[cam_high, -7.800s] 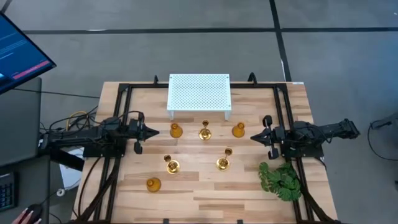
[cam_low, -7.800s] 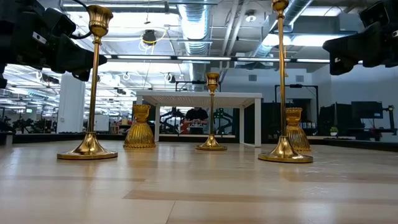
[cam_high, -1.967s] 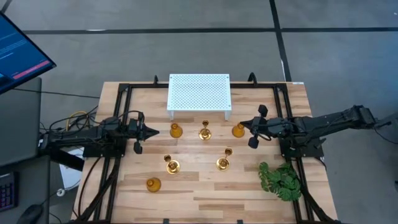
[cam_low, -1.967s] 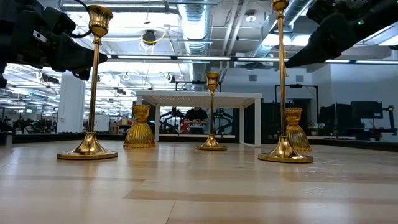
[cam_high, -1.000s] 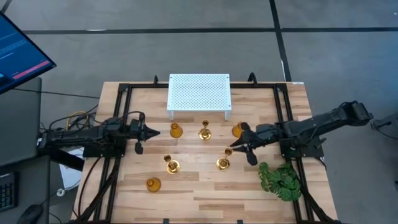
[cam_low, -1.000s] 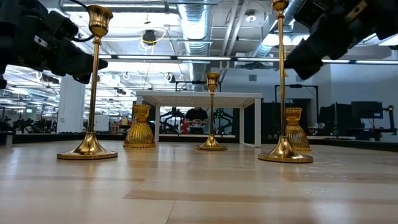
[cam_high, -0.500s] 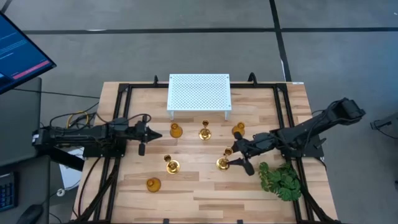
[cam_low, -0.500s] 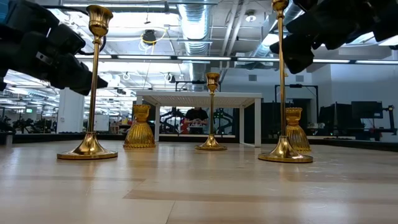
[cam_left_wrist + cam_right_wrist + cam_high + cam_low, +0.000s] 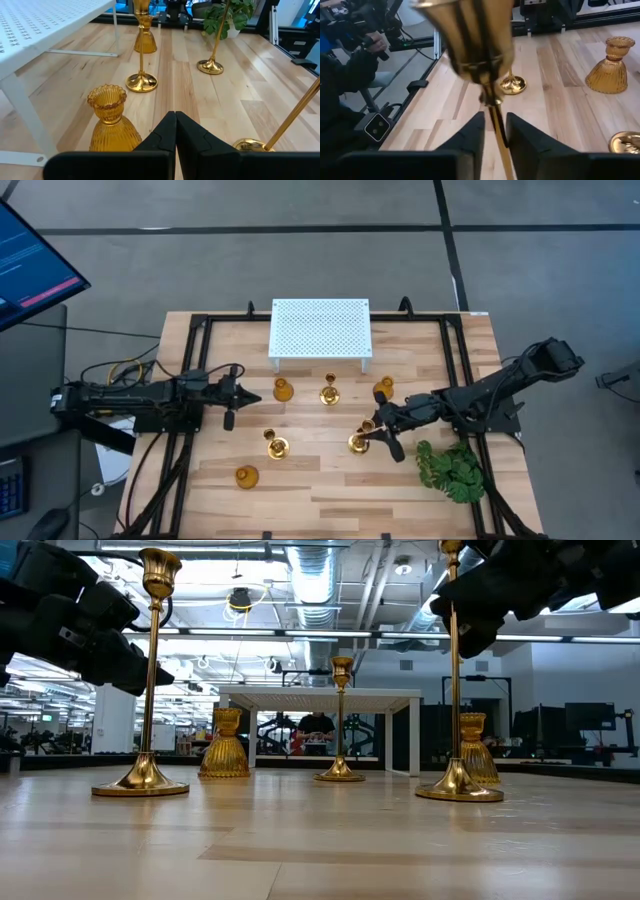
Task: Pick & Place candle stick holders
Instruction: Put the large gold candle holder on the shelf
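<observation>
**A:** Far left of the desk [image 9: 320,490]?

**B:** Found the left end effector [image 9: 245,393] low over the boards, fingers pressed together, holding nothing. Pointed at the squat amber holder [image 9: 283,390] just beside its tip. Saw the front squat holder [image 9: 246,476] nearer the front edge, well apart from the rest.

**A:** And the middle?

**B:** Noted the white perforated stand [image 9: 320,330] at the back. Spotted the short brass stick [image 9: 329,393] upright just in front of it, between two squat pieces. Saw the left tall stick [image 9: 275,446] upright farther forward, untouched.

**A:** Right side?

**B:** Found the right end effector [image 9: 372,430] at the right tall stick [image 9: 359,442], high on the stem just under the cup. Had its fingers [image 9: 470,135] spread either side of the stem, close but not clamped. Still stood on its base, that stick.

**A:** Anything crowding it?

**B:** Saw the right squat holder [image 9: 384,388] just behind the arm and the green plant [image 9: 450,470] near its front side. Glimpsed a person's hand [image 9: 379,44] beyond the desk.
</observation>
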`<state>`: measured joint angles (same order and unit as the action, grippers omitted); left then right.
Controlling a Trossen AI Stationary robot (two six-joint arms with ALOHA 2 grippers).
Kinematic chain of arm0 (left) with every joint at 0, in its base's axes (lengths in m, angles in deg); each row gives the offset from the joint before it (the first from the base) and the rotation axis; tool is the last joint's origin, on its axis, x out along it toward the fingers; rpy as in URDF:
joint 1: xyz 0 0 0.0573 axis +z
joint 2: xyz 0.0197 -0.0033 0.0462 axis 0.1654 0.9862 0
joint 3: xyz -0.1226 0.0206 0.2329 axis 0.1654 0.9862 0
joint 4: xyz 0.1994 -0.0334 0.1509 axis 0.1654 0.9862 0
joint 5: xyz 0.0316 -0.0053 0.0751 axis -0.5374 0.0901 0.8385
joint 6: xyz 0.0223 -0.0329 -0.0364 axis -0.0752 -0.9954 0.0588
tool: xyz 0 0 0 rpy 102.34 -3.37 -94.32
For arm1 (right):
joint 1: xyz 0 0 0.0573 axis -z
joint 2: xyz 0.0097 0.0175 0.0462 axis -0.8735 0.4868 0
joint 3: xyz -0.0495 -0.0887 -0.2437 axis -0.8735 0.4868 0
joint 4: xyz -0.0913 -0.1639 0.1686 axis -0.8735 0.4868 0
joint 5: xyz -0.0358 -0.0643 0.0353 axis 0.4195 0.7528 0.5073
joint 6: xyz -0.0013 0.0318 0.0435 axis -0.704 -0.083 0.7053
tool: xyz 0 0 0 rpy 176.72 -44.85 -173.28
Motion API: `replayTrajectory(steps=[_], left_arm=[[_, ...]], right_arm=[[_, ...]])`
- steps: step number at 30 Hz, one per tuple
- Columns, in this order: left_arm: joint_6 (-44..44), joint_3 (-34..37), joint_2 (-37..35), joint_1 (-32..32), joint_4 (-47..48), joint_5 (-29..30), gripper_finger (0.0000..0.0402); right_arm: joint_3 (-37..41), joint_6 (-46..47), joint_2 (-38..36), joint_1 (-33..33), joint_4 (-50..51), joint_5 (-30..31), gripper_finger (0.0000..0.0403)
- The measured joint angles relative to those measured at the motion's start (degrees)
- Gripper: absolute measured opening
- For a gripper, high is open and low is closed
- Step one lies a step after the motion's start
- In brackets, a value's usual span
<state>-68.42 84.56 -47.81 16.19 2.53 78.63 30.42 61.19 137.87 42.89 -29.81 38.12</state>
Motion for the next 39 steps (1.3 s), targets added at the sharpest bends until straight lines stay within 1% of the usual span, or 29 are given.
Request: replayTrajectory(steps=[5,10,13,17,22,25,30,39], left_arm=[[0.00,0.00,0.00,-0.01,-0.06,0.00,0.0004],[0.00,0.00,0.00,-0.02,-0.26,0.00,0.0004],[0.00,-0.01,0.00,0.00,-0.28,0.00,0.0004],[0.00,0.00,0.00,0.00,-0.30,0.00,0.0004],[0.00,0.00,0.00,-0.02,-0.34,0.00,0.0004],[0.00,0.00,0.00,-0.02,-0.45,-0.02,0.0004],[0.00,0.00,0.00,0.00,-0.52,0.00,0.0004],[0.15,0.00,0.00,-0.01,-0.67,0.00,0.0004]], right_arm=[[0.00,0.40,-0.04,0.02,-0.20,0.73,0.0011],[-0.25,0.07,-1.23,0.39,0.62,1.64,0.0013],[-1.99,-1.38,-2.96,1.23,2.71,1.48,0.0006],[-6.78,-3.34,-6.07,2.78,11.67,1.27,0.0008],[-15.37,-8.68,-9.01,5.94,23.65,1.22,0.0004],[-19.96,-11.96,-9.46,9.07,27.67,-0.93,0.0005],[-25.50,-16.10,-9.44,16.77,30.74,-8.50,0.0003],[-28.93,-17.86,-9.38,32.98,31.67,-16.28,0.0003]])
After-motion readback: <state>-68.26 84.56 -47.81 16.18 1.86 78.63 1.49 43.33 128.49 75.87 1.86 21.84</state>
